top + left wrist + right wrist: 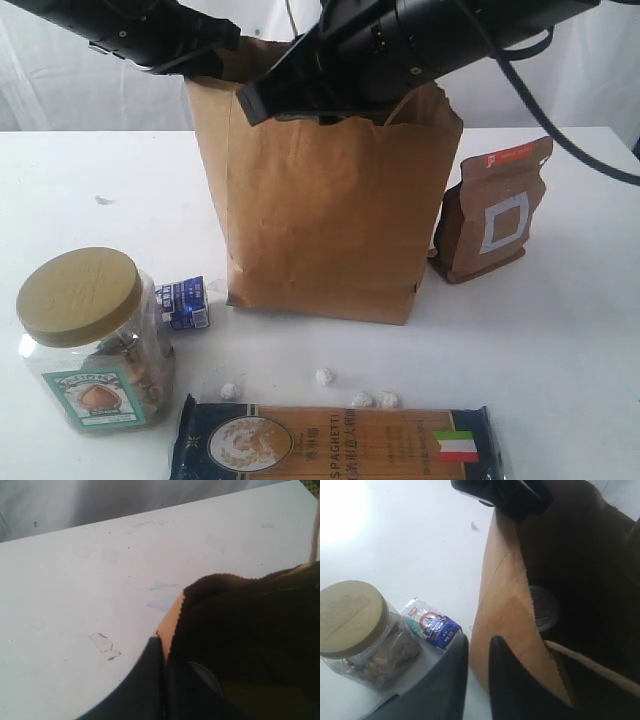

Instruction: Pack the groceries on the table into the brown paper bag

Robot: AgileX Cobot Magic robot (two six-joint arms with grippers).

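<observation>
- Tabletop point(560, 330), white, carried every item listed below.
- Tan-lidded clear jar point(85, 340) stood upright at far left.
- Small blue-white carton point(185, 302) lay just beside the jar, between it and the bag.
- Left gripper point(161, 650) was clamped on the left rim of the brown paper bag point(320, 200), with one finger outside the wall and one inside.
- Bag stood upright at centre with its mouth open. The round top of a dark jar point(542, 607) showed inside it.
- Foil balls point(323, 377), four in number, lay scattered in front of the bag.
- Blue spaghetti packet point(330, 445) lay flat, nearest the exterior camera.
- Right gripper point(479, 645) hung at the bag's rim, fingers set at a narrow gap. Whether they gripped the paper could not be told.
- Brown pouch point(495, 210) stood upright just beside the bag, on its right.
</observation>
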